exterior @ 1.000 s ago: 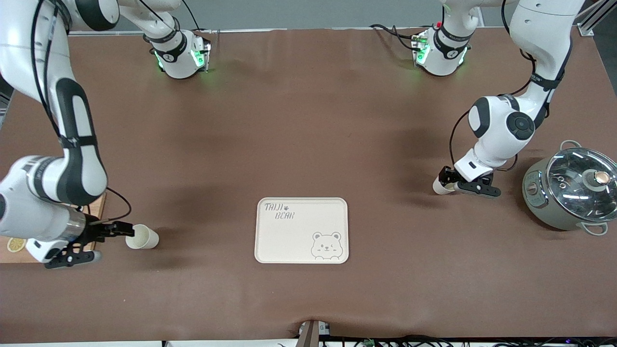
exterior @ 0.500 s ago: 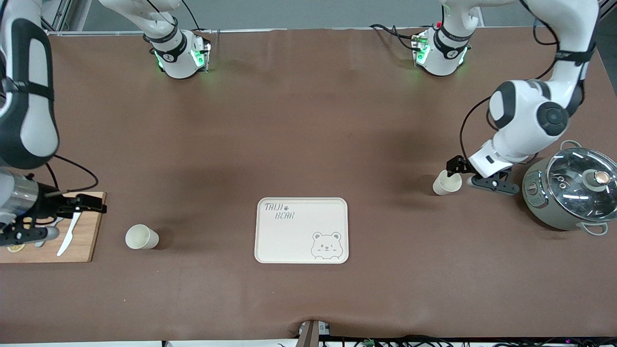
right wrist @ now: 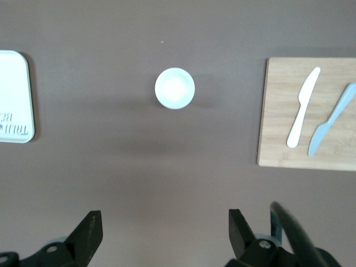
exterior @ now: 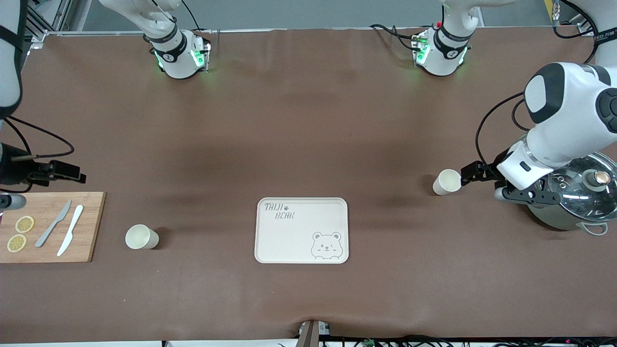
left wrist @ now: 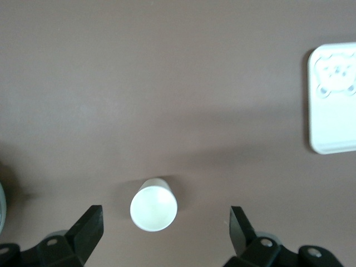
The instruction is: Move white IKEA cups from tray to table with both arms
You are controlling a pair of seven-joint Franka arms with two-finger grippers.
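Two small cream-white handleless tumbler cups stand upright on the brown table, one toward each arm's end, with the beige rectangular bear-print tray [exterior: 301, 230] between them and well apart from both.

The cup toward the left arm's end [exterior: 447, 181] stands free, below the left gripper [exterior: 487, 180], which hangs high by the grey lidded cooker pot [exterior: 573, 193]. Its fingers are spread wide and hold nothing; the cup touches neither finger.

The cup toward the right arm's end [exterior: 141, 236] stands near the wooden cutting board [exterior: 53, 226], well apart from the right gripper [exterior: 67, 173], which is raised over the table just above the board's edge. Its fingers are likewise spread wide and empty.

The left wrist view shows its cup [left wrist: 153, 204] in line with the gap between the two black fingers [left wrist: 89, 228]. The right wrist view shows the other cup [right wrist: 174, 88] well clear of its fingers [right wrist: 89, 233], with a white knife [right wrist: 303, 107] and a pale blue knife [right wrist: 331, 119] on the board. Only the front view shows the two lemon slices [exterior: 20, 233].
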